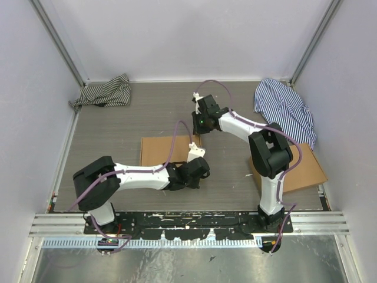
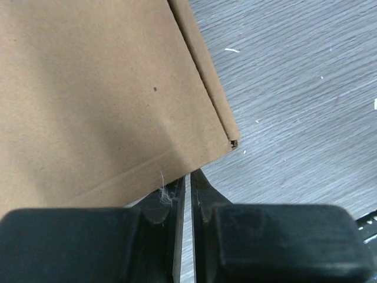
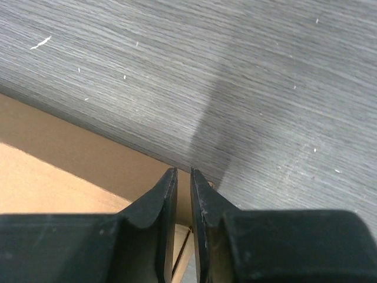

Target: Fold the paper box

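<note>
Paper box (image 1: pixel 159 152) on worktop (image 1: pixel 112 127), apparently folded shut. Left jaws at its near-right corner, right jaws at far-right: both narrow, apparently empty. Final pressing perhaps left.

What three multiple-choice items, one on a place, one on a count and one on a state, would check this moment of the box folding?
1. Where is the blue striped cloth?
A. near left corner
B. far right corner
C. on top of the paper box

2. How many brown cardboard pieces lie on the table?
A. one
B. two
C. four

3. How is the paper box placed?
A. flat on the table
B. standing upright
C. lifted in the air

Key:
1 B, it is bunched in the far right corner.
2 B, there is the paper box and a second box at the right.
3 A, it lies flat mid-table.
</note>
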### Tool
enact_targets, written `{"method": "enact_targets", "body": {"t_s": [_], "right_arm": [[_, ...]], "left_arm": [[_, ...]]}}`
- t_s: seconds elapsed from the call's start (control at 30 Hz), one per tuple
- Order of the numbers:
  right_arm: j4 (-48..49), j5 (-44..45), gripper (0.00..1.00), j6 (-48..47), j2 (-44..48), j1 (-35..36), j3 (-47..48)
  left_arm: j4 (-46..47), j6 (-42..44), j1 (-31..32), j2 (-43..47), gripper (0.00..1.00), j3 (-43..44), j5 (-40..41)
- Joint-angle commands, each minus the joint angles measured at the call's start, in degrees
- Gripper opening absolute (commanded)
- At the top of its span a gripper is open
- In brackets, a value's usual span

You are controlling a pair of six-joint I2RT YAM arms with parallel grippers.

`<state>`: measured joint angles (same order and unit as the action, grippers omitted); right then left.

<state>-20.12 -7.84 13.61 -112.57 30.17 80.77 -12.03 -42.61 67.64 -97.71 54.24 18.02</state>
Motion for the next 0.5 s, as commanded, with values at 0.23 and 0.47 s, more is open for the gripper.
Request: {"method": "enact_targets", "body": {"t_s": [0.23, 0.47], "right_arm": [[-9.8, 6.2, 0.33, 2.3, 8.2, 1.3, 0.2], [-9.6, 13.4, 0.61, 4.0, 18.5, 0.1, -1.4]], "left_arm": [[-1.6, 1.4, 0.4, 7.9, 0.23, 0.0, 2.2], [-5.7, 1.3, 1.4, 19.4, 0.53, -2.4, 4.0]]}}
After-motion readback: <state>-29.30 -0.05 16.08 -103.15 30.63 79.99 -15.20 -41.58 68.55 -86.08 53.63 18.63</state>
